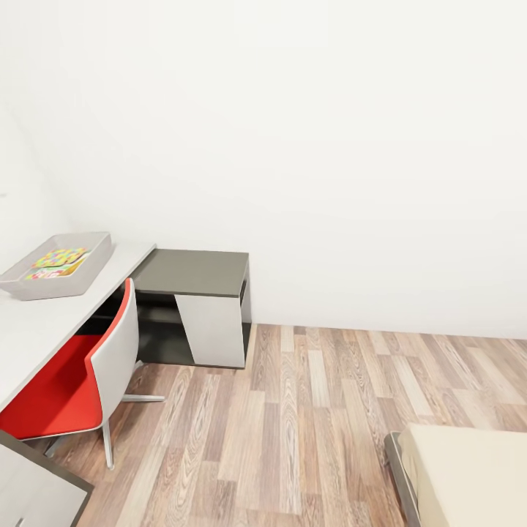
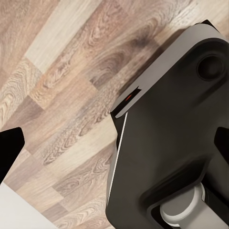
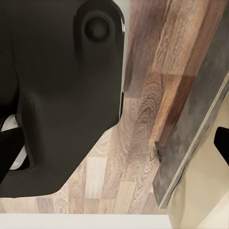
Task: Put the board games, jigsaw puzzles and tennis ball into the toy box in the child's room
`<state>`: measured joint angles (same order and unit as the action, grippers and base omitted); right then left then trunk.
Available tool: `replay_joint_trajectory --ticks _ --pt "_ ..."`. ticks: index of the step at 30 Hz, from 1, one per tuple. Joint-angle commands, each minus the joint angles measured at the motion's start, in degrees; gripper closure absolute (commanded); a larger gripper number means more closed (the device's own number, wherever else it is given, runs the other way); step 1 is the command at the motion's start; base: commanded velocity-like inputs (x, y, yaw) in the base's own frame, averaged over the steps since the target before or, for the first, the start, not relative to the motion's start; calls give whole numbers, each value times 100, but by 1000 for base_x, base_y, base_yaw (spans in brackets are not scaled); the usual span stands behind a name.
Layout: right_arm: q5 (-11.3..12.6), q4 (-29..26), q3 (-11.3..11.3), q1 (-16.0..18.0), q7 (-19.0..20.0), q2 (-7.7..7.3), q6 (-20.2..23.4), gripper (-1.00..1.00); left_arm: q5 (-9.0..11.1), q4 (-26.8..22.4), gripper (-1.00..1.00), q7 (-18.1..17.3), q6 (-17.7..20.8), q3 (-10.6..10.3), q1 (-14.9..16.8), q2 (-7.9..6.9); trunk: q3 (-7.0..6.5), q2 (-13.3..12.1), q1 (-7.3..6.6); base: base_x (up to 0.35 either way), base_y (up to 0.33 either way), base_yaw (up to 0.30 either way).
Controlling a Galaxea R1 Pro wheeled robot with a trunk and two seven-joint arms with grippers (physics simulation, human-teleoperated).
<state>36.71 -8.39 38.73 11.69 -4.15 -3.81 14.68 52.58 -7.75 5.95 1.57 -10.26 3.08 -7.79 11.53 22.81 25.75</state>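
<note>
A plain white wall [image 1: 329, 146] backs a wood-plank floor [image 1: 307, 424]. Along the robot's left runs the white tabletop [image 1: 44, 322], with a lower dark grey-topped cabinet [image 1: 194, 272] touching its far end. A red-seated chair [image 1: 80, 380] with a white back stands just beside the tabletop, partly tucked under it.

The toy box [image 1: 91, 267], a shallow light grey bin with sloping sides, rests on the tabletop near its far end. Inside lies a jigsaw puzzle [image 1: 57, 262] printed in yellow, pink, blue and green; anything beneath it cannot be made out. A corner of the bed [image 1: 468, 476], with its beige mattress, is cut off at the lower right of the head view.

In the left wrist view the left pincer [image 2: 114, 148] shows dark fingertips at opposite edges, standing apart over bare floor and the robot's dark base [image 2: 176, 143]. In the right wrist view the right pincer [image 3: 114, 143] likewise stands apart, over floor beside the bed's grey frame. Both pincers are well apart from the toy box.
</note>
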Motion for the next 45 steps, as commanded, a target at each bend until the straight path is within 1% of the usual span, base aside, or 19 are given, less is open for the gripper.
replay_joint_trajectory --ticks 1,8,20,30,45 --pt "56 -22 48 1 -39 -9 34 -100 42 -16 -100 38 17 -48 0 -3 11 11 3 0 0 0" --pt "50 -22 48 0 -41 -37 29 -100 42 -16 -100 38 19 -47 0 -4 11 11 3 0 0 0" --pt "55 -22 47 0 -39 6 26 -100 42 -16 -100 38 14 -47 0 -6 10 11 3 0 0 0" --pt "56 -22 47 0 -41 -16 26 -100 42 -16 -100 38 14 -47 0 -4 10 11 3 0 0 0" --pt "56 -22 47 0 -37 4 27 -100 42 -16 -100 38 14 -46 0 -3 10 11 3 0 0 0"
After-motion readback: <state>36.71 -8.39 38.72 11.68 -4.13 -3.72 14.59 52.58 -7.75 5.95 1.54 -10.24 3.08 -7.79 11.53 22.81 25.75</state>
